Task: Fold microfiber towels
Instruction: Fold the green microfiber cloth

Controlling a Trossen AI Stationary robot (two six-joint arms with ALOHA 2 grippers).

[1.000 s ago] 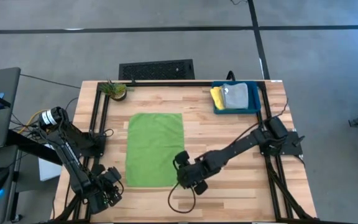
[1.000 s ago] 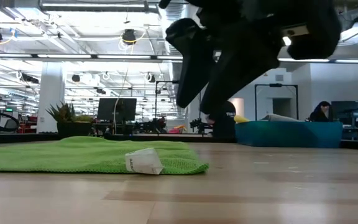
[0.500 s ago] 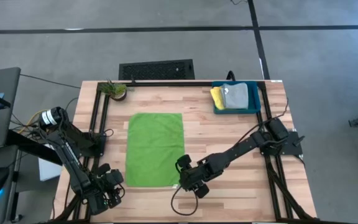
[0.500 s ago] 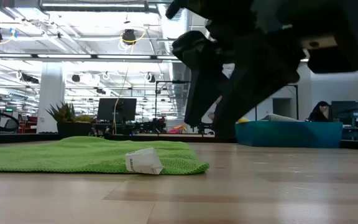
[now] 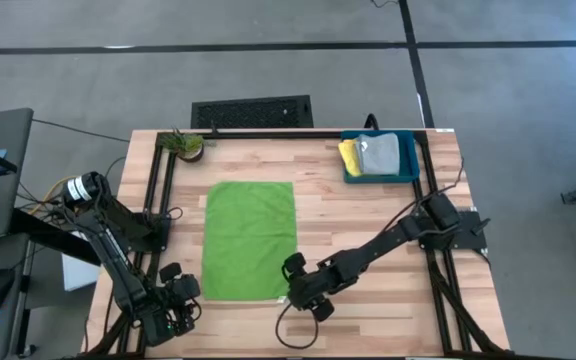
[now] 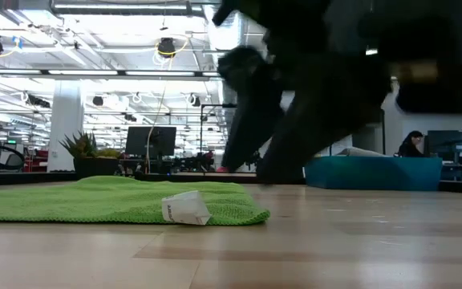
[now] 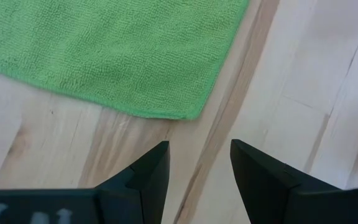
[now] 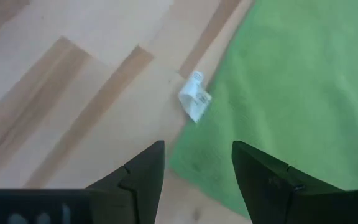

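Pale wooden planks make up the table (image 5: 368, 220), which is framed by dark rails and stands on a grey floor. A lime green towel (image 5: 249, 240) lies spread flat on it, the landmark for everything else. At the towel's near right corner a small white label (image 6: 184, 209) sticks out, crumpled; any writing on it is too small to read. The right gripper (image 5: 296, 291) hangs just beside that corner, fingers parted and holding nothing, with the label showing between them in its wrist view. The left gripper (image 5: 177, 296) sits just off the near left corner, also parted and empty, above bare wood. Well beyond the towel's far right corner a dark teal-blue bin (image 5: 380, 176) holds a yellow towel (image 5: 349, 155) and a grey towel (image 5: 380, 152). A small potted plant (image 5: 187, 145) stands just beyond the far left corner. Past the table a person (image 6: 415, 143) is seated in the room behind the bin.
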